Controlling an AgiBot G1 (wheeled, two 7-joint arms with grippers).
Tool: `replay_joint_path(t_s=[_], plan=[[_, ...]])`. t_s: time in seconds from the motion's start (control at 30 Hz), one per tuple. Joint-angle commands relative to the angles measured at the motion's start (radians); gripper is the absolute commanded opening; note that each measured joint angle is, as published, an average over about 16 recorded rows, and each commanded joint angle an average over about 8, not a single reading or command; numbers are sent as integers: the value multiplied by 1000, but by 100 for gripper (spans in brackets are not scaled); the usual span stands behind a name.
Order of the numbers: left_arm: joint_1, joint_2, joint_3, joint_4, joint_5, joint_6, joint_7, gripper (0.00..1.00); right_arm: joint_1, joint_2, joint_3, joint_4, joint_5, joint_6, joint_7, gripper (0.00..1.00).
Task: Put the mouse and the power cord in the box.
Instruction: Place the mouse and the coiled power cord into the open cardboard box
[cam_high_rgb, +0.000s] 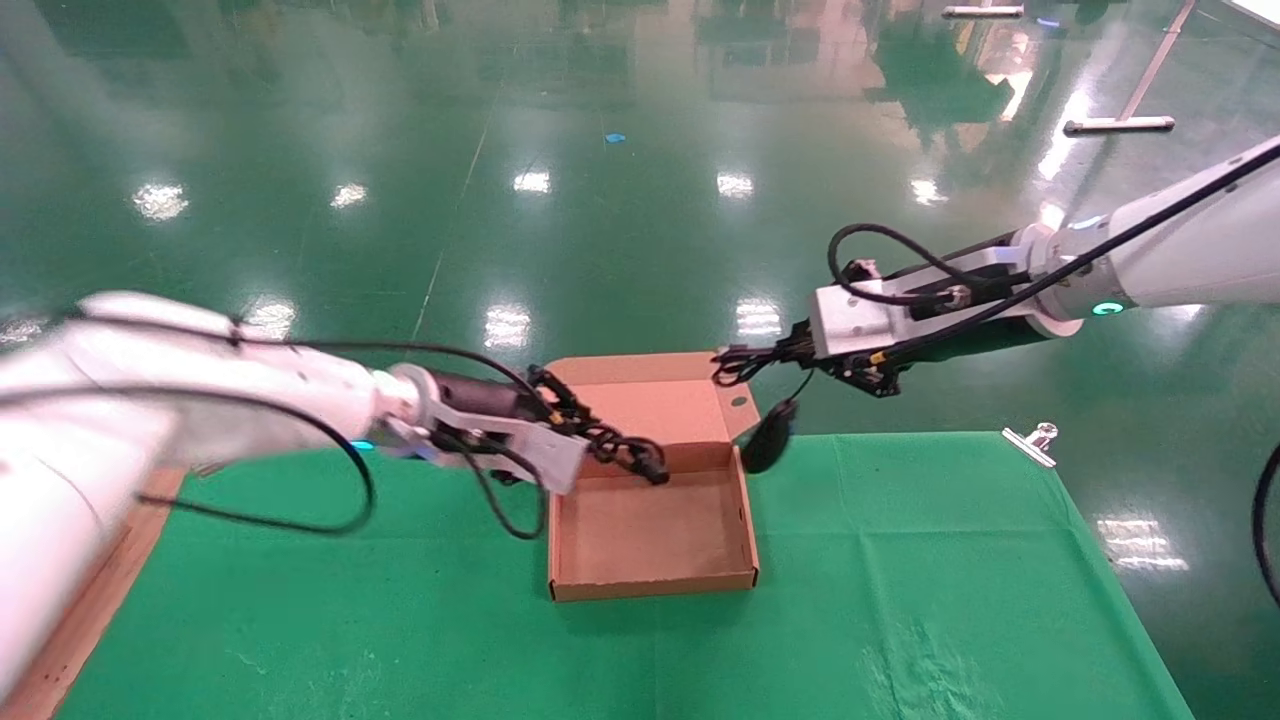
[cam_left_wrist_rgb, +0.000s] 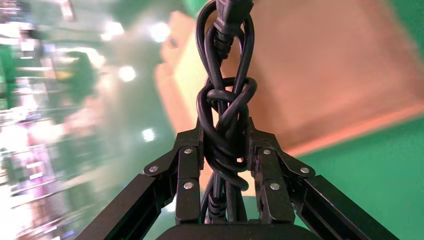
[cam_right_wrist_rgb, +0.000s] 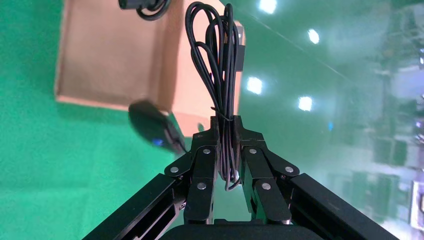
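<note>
At the table's middle sits the box (cam_high_rgb: 650, 540), lid flipped open toward 12 o'clock. Reaching in from 9 o'clock, the left gripper (cam_left_wrist_rgb: 226, 150) is clamped on the knotted power cord (cam_left_wrist_rgb: 225, 115), which hangs over the box's far left corner. From 2 o'clock, the right gripper (cam_right_wrist_rgb: 227, 145) pinches the bundled cable (cam_right_wrist_rgb: 220, 65), and the mouse (cam_high_rgb: 768, 437) dangles below it, just off the box's far right corner, above the green cloth (cam_high_rgb: 900, 600).

Left gripper (cam_left_wrist_rgb: 225, 150) raised, reaching inward, fingers clamped. Right gripper (cam_right_wrist_rgb: 226, 145) raised opposite, fingers likewise clamped.
</note>
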Motion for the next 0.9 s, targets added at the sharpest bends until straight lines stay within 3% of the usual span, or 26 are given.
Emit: replay_joint_path(t_s=[0.03, 0.23, 0.27, 0.33, 0.5, 0.57, 0.9], plan=[[46, 9, -11, -37, -20, -77, 53, 0, 0, 5, 0, -2, 0, 18, -3, 0], [139, 13, -17, -108, -111, -172, 79, 0, -17, 23, 1, -11, 2, 26, -21, 0], [150, 13, -16, -115, -127, -181, 75, 5, -22, 26, 2, -12, 2, 30, -24, 0], [167, 13, -13, -126, -157, -198, 67, 25, -30, 29, 2, -14, 3, 38, -29, 0], [186, 11, 6, -142, -214, -226, 55, 87, -48, 32, 4, -15, 5, 63, -41, 0], [187, 11, 18, -145, -227, -234, 56, 99, -52, 33, 5, -15, 7, 69, -44, 0], [184, 10, 80, -147, -288, -258, 58, 100, -48, 40, 7, -17, 10, 25, -52, 0]])
